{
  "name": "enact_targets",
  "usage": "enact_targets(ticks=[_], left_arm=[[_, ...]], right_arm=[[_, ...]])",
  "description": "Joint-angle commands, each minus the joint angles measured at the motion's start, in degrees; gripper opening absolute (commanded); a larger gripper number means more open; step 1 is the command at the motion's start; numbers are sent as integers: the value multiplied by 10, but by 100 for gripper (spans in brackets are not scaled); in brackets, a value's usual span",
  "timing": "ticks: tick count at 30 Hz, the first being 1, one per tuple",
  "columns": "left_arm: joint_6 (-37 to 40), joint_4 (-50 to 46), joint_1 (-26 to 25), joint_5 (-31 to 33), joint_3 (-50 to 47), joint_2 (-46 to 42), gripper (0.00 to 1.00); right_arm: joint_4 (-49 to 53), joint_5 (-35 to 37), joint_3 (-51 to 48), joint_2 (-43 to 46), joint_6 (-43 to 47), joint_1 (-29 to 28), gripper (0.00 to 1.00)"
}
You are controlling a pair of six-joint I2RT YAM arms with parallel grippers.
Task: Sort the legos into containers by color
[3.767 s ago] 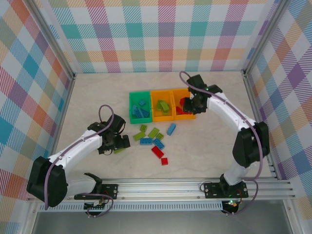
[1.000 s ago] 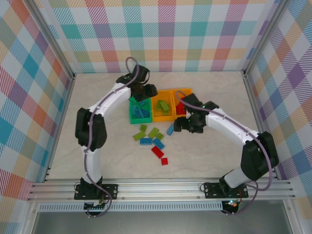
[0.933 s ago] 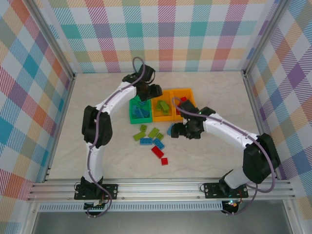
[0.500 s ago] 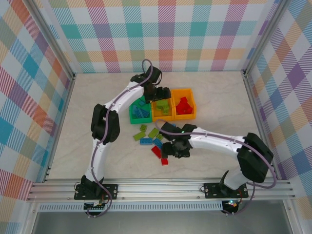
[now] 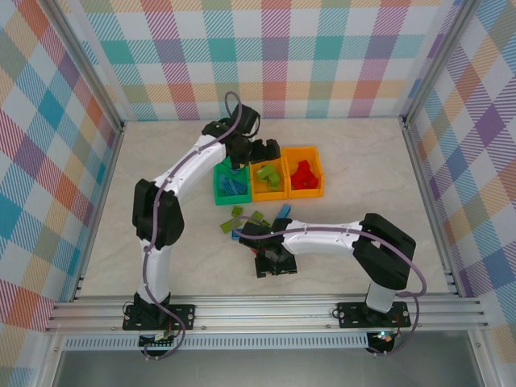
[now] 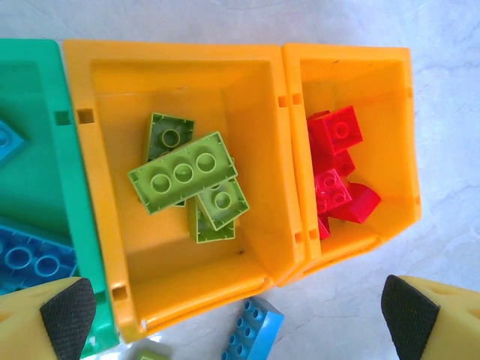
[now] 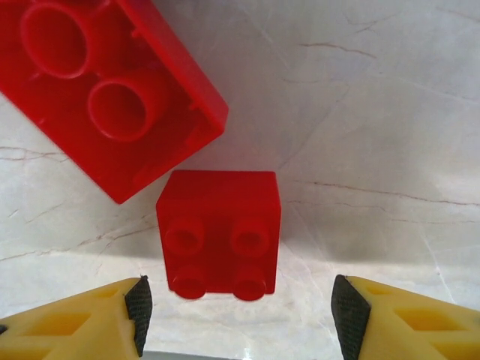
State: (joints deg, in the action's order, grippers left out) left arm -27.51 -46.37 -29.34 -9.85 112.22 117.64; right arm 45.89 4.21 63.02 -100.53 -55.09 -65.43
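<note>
Surface (image 5: 355, 169): pale, marbled, enclosed by checked walls (image 5: 274, 56). Carries three containers in one row, sides touching, plus loose legos (image 5: 258, 218) nearer the arm bases.

Left arm (image 5: 189, 165): reaches far across to the row of containers.

Right arm (image 5: 322, 235): lies low, stretched leftward over the loose legos.

Green container (image 5: 230, 199): leftmost in the row. Holds blue bricks (image 6: 34, 259).

Middle orange container (image 5: 270, 196): holds lime green bricks (image 6: 182, 172), laid crosswise over one another.

Right orange container (image 5: 306, 193): holds red bricks (image 6: 334, 172) piled together.

Left gripper (image 6: 238, 319): hangs above the middle orange container. Spread wide, holding nothing.

Right gripper (image 7: 244, 315): down at the surface among the loose legos. Parted to a moderate width around a small red brick (image 7: 219, 232), with a gap on each side. Grips nothing.

Larger red brick (image 7: 112, 97): just beyond the small red brick, one corner close to it. Contact between the two cannot be told.

Single blue brick (image 6: 251, 330): on the surface just in front of the middle orange container, outside it.

Small red brick, detail: four studs up, flat on the surface, centred between the right gripper's fingertips (image 7: 139, 311).
</note>
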Motion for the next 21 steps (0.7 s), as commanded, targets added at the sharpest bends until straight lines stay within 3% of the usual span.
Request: enact_targets(ticks=[1, 8, 14, 21], left_arm=[[3, 0, 11, 0, -31, -35, 100], [11, 2, 20, 2, -71, -64, 100], [11, 14, 26, 4, -108, -83, 100], [11, 15, 30, 10, -145, -101, 100]], right_arm=[[8, 23, 16, -18, -13, -3, 64], [0, 28, 34, -62, 2, -2, 45], [-25, 40, 19, -46, 14, 8, 33], [29, 71, 20, 18, 14, 11, 28]])
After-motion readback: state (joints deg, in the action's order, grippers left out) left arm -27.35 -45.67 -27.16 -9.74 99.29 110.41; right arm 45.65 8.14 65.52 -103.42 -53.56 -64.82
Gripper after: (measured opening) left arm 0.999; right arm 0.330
